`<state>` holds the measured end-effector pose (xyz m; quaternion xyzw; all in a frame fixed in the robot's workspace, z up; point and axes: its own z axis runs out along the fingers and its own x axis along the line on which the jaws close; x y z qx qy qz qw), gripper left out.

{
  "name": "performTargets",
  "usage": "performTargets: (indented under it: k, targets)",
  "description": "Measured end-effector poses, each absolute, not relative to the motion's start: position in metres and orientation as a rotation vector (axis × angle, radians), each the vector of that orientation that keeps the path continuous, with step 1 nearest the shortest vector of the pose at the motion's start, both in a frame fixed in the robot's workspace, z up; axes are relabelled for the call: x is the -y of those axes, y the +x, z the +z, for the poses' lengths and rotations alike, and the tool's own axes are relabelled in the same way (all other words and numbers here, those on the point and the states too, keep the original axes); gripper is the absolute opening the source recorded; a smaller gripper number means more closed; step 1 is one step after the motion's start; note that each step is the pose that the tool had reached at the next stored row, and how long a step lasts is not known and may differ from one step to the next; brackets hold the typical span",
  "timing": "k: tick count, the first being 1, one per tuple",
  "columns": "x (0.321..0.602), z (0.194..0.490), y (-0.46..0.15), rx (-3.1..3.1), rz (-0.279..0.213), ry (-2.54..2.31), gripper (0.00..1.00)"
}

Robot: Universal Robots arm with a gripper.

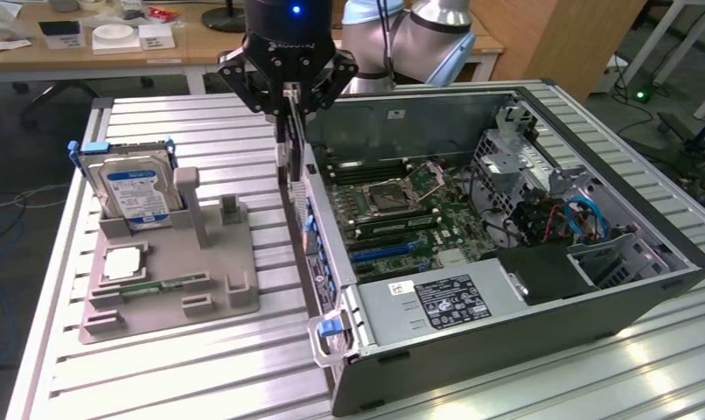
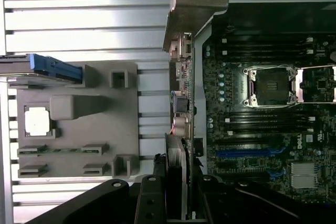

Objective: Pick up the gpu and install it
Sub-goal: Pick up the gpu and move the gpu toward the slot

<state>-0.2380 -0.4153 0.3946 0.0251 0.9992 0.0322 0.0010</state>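
My gripper (image 1: 289, 98) is shut on the gpu (image 1: 289, 153), a thin dark card that hangs edge-on below the fingers. It hovers over the near wall of the open computer case (image 1: 632, 293), on the exterior view's left of the motherboard (image 1: 405, 219). In the wrist view the gpu (image 2: 178, 145) runs out from between my fingers (image 2: 152, 198), and its pale metal end bracket (image 2: 193, 9) lies at the far end. The card lines up along the case wall, next to the board's blue slots (image 2: 241, 153).
A grey fixture (image 1: 201, 262) on the exterior view's left holds an upright hard drive (image 1: 133, 191), a CPU (image 1: 122, 262) and a memory stick (image 1: 157, 284). The power supply (image 1: 446, 302) sits at the case's front. The slatted metal table (image 1: 201, 367) surrounds both.
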Motion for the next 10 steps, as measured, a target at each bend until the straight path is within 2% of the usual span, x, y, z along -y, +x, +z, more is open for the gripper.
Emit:
performTargets:
  k: [10]
  targets:
    - [0.415,0.395,-0.223,-3.137,0.101,0.079,0.27]
